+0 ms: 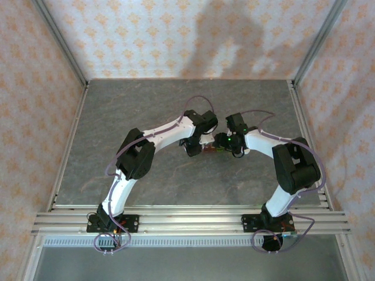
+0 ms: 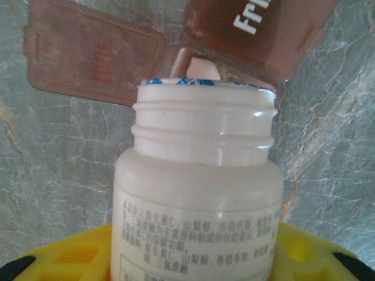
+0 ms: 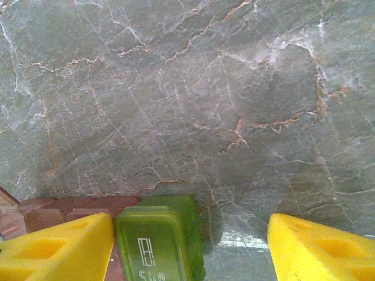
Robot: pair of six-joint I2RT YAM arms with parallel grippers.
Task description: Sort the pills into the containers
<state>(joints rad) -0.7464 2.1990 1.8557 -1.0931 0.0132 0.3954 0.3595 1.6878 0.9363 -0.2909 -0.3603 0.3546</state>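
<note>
Left jaws clamp the white bottle [image 2: 196, 193], mouth near a red-brown compartment [image 2: 252, 35]; right jaws wide — green compartment [image 3: 158, 240] between them on the counter [image 3: 193, 93].

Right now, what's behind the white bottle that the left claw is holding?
A red-brown pill compartment marked "Fri", with an open red-brown lid lying to its left. The bottle covers the compartment's lower edge, so I can't see whether anything is inside it.
</note>
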